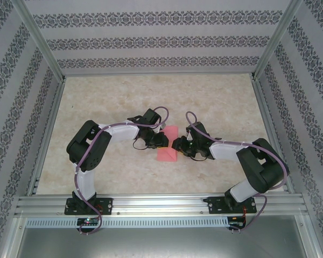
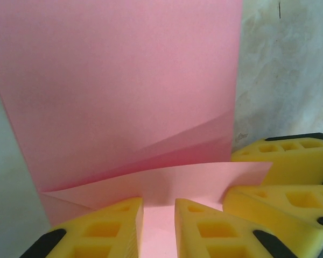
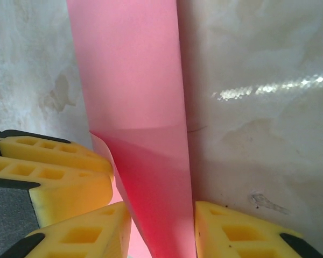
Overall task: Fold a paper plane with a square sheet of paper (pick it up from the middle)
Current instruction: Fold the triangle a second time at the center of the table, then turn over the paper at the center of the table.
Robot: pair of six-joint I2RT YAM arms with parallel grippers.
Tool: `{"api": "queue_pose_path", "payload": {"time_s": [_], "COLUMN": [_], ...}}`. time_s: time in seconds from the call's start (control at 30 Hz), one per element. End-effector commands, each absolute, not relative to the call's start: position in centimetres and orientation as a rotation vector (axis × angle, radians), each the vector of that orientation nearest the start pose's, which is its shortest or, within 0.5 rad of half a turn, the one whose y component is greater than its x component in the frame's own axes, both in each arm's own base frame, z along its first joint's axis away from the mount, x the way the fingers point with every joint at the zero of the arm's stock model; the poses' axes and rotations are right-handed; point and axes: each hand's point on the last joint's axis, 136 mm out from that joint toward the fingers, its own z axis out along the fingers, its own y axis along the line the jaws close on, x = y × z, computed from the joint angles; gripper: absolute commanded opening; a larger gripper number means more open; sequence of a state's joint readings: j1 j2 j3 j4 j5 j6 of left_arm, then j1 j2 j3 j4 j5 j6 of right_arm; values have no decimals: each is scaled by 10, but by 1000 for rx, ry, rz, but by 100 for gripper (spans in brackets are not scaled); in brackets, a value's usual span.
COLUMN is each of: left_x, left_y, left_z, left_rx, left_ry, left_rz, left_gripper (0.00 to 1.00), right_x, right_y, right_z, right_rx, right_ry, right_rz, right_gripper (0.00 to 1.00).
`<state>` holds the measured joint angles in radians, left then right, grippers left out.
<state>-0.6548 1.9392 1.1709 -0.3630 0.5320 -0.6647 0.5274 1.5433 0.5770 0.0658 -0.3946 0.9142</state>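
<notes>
The square sheet of paper (image 1: 169, 146), pink-red and already creased into a narrower oblong, is lying on the marbled table (image 1: 124, 97) directly between the two grippers. The left gripper (image 1: 161, 138) is meeting it from one long side and the right gripper (image 1: 176, 145) from the other, both at the tips, so neither arm is nearer.

Seen from above, the sheet's long axis is running crosswise to the line joining the two grippers. One short end is lying toward the arm bases. The other is pointing at the far wall and leaning slightly to the right gripper's side. Neither end is showing a sharp nose, so which way the plane will point cannot be told.

From the left wrist, the sheet is spreading out ahead of the left gripper's fingers (image 2: 97, 231). A paler flap is lifting just in front of them and reaching sideways into the gap of the right gripper's jaws. The left jaws are standing a narrow slit apart with pink showing between them; whether they are pinching paper or pressing it flat cannot be told.

From the right wrist, a pink strip is running straight ahead out of a wider gap, its edges meeting both fingers (image 3: 81, 234). Whether they are squeezing it cannot be told either.

The coming move probably depends on the raised flap being carried across that long axis.
</notes>
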Motion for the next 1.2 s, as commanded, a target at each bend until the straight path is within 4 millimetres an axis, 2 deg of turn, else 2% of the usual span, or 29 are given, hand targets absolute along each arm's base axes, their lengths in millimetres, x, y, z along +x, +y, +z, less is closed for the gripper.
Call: {"api": "queue_pose_path", "payload": {"time_s": [0.0,0.3,0.5,0.67,0.77,0.87,1.0,1.17], "left_x": [291,290,291,292,294,299,307,310], "left_y": [-327,-326,-326,-326,-325,-317,-295,-264], "left_z": [26,25,27,34,49,73,108,134], "left_rx": [179,160,153,151,152,145,107,26], "left_ry": [2947,2950,2947,2933,2901,2836,2735,2652], "left_rz": [-1003,-1002,-998,-1002,-1003,-959,-881,-809], "left_gripper": [24,24,24,24,24,25,27,29], "right_x": [271,270,271,272,270,270,268,261], "right_y": [233,239,243,247,245,240,230,209], "right_z": [29,28,24,32,38,48,71,99], "right_rx": [316,294,275,241,219,208,183,157], "right_ry": [2668,2646,2639,2609,2605,2591,2561,2564], "right_rz": [1055,1112,1144,1176,1166,1133,1065,897], "right_gripper": [36,35,30,24,19,14,8,4]}}
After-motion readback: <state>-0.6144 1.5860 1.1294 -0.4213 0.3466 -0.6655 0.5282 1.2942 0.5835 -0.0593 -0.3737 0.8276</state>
